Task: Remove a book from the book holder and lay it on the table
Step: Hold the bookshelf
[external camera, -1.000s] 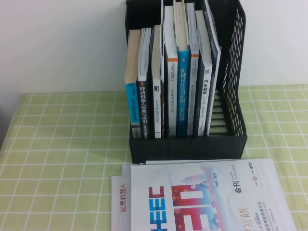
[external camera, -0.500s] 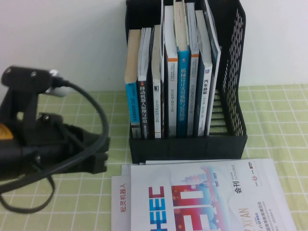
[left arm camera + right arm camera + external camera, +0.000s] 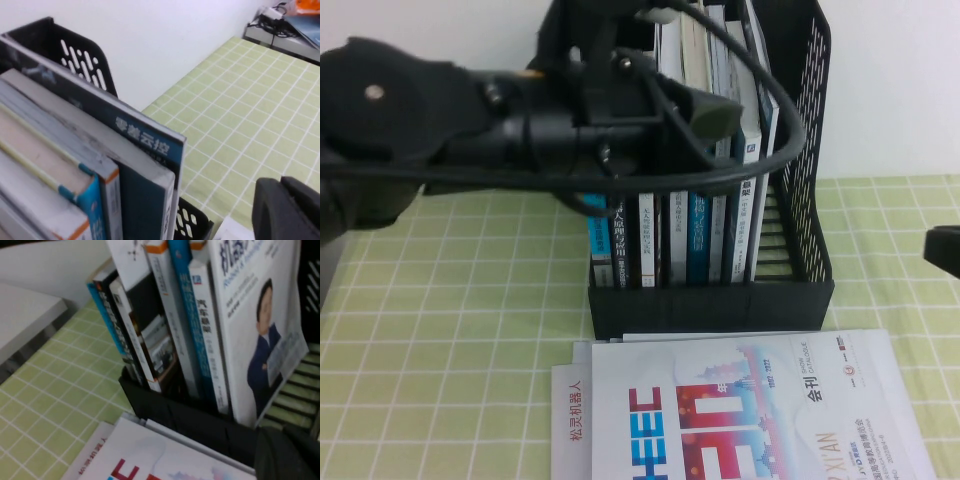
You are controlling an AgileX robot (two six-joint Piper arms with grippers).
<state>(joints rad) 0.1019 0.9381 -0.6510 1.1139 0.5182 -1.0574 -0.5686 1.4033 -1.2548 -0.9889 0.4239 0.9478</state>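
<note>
The book, a thin white magazine with a portrait of a dark-suited man, stands in the black book holder as the rightmost volume, leaning right; the high view shows only its thin edge. My left arm reaches from the left over the book tops, and its gripper is high above the holder. In the left wrist view that gripper is shut and empty beside the book tops. My right gripper hovers right of the holder, and in its wrist view it looks shut and empty.
Thick upright books fill the holder's left and middle slots; the right slot holds nothing. A white "HEEC 30" magazine lies on the green checked table in front of the holder, over another sheet. A white wall stands behind.
My left arm entered from the left, rose and swung right, and now covers the upper part of the holder. My right gripper's tip has appeared at the right edge.
</note>
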